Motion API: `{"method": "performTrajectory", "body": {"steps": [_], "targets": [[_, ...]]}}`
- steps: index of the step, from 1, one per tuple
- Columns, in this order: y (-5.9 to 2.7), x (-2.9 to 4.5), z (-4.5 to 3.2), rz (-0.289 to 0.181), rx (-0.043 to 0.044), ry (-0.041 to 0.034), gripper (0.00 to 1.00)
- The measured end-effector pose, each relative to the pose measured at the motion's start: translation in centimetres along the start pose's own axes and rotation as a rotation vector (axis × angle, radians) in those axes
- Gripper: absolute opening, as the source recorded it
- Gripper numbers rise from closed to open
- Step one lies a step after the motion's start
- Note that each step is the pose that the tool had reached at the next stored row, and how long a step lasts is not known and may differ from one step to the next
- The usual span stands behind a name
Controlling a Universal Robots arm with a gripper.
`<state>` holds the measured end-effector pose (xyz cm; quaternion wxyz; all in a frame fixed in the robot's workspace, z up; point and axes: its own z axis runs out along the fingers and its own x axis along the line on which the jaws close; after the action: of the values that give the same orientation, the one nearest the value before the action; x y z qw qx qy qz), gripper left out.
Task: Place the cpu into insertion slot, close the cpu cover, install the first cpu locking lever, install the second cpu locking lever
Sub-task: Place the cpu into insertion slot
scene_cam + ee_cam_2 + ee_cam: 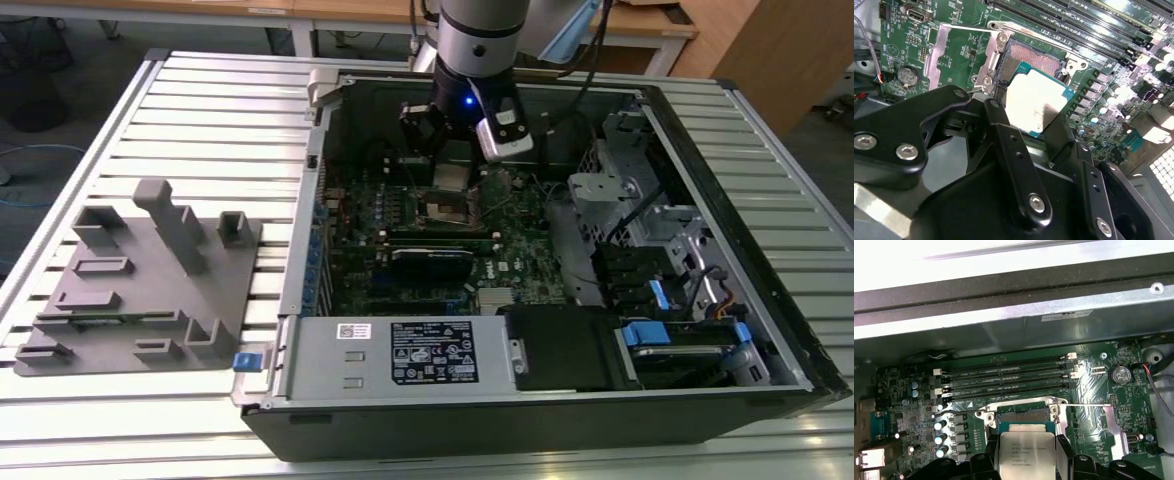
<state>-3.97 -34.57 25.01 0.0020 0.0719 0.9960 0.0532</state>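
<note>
Cpu (1035, 102) is clamped flat between the black fingers (1058, 131), held just short of the open insertion slot (1036, 61). The slot lies directly ahead of the fingers, and the cpu cover (939, 52) seems swung open alongside.

cpu (1036, 102) top is looking like dull, matt silver metal. Hand (1030, 125) is showing smooth matt black, with shiny steel screws (1035, 202). Cover (936, 50) is gleaming as thin bare metal. Board (1094, 390) is looking glossy green. Counter (200, 120) is showing ribbed pale metal, and the grey jig (147, 290) is looking like matt plastic.
</note>
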Motion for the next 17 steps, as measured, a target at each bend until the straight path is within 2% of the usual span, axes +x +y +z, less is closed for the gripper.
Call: {"method": "performTrajectory", "body": {"steps": [4, 12, 17], "targets": [[0.00, 0.00, 0.01, 0.015, 0.0000, -0.0016, 0.54], [-0.02, 0.00, 0.13, 0.133, -0.0003, -0.0142, 0.54], [-0.02, 0.00, 0.14, 0.153, -0.0005, -0.0163, 0.54]]}}
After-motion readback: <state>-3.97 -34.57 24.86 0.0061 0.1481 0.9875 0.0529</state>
